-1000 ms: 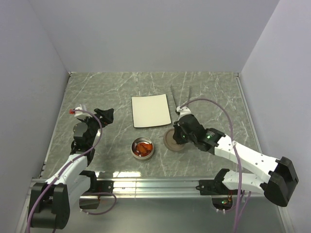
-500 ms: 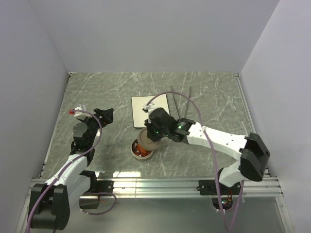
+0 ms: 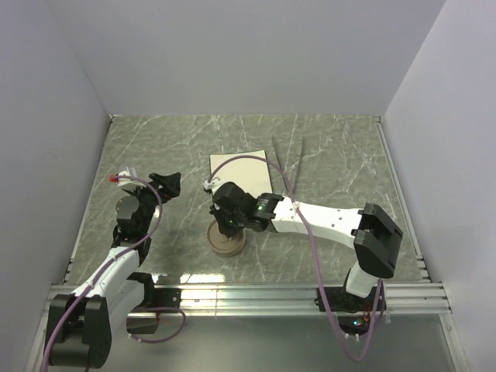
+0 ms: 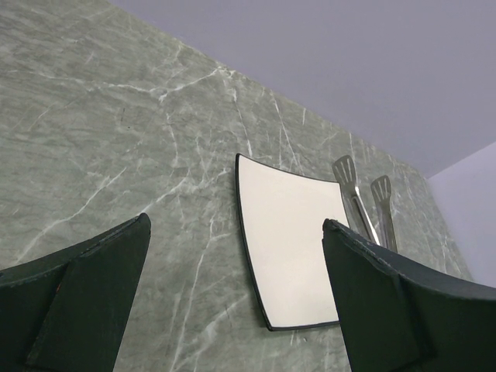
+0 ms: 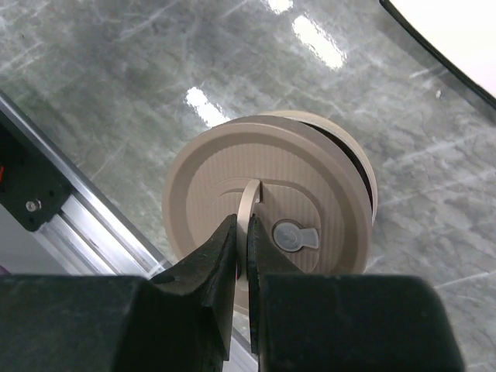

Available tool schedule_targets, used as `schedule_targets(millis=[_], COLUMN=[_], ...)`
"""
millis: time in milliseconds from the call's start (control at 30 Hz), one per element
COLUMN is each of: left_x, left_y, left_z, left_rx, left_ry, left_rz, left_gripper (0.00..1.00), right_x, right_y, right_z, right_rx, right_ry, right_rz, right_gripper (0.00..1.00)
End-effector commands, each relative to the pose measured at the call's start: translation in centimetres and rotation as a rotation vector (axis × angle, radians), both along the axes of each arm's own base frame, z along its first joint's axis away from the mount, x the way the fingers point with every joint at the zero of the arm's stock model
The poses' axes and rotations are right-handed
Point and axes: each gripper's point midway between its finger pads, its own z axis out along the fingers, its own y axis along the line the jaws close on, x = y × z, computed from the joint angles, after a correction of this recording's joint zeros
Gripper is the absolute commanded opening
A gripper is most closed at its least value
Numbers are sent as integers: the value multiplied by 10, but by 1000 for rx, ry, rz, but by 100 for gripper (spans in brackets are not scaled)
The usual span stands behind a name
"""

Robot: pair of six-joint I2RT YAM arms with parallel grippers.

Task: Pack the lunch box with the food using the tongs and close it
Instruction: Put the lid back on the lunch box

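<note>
The brown round lid (image 3: 226, 242) (image 5: 310, 178) sits over the lunch box, slightly offset. Only a sliver of the tin's rim (image 5: 366, 172) shows at its right edge. My right gripper (image 3: 232, 220) (image 5: 242, 226) is shut on the lid's thin upright handle (image 5: 250, 200). The food is hidden beneath the lid. The tongs (image 3: 288, 158) (image 4: 363, 203) lie on the table beyond the white plate's right corner. Far to the left, my left gripper (image 3: 166, 184) (image 4: 236, 225) hangs open above the table, holding nothing.
A white square plate (image 3: 241, 177) (image 4: 291, 236) (image 5: 457, 31) lies just behind the lunch box. A metal rail (image 3: 248, 294) (image 5: 54, 198) runs along the table's near edge. Grey walls close in the left, back and right sides.
My right arm has swung left, carrying the lid from the table right of the tin to over it. The food is now covered. The left arm has not moved.
</note>
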Motion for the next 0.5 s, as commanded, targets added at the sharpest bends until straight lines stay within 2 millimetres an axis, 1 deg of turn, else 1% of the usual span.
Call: schedule_targets(millis=[0, 133, 233, 300, 367, 400, 467], left_x=[-1, -1, -2, -2, -2, -2, -2], left_y=[1, 1, 1, 1, 1, 1, 1], left_z=[12, 14, 13, 14, 14, 13, 14], left_rx=[-11, -12, -11, -13, -11, -11, -11], left_ry=[-41, -48, -45, -47, -47, -47, -48], left_rz=[4, 4, 3, 1, 4, 4, 3], left_gripper=[99, 99, 99, 99, 99, 99, 99], right_x=[4, 6, 7, 9, 13, 13, 17], right_y=[16, 18, 16, 10, 4, -2, -7], right_z=[14, 4, 1, -3, 0, -4, 3], right_rx=[27, 2, -7, -24, -20, -30, -6], right_ry=[-30, -21, -22, -28, -38, -37, -48], right_rz=[23, 23, 14, -2, -26, -37, -59], right_gripper=[0, 0, 0, 0, 0, 0, 0])
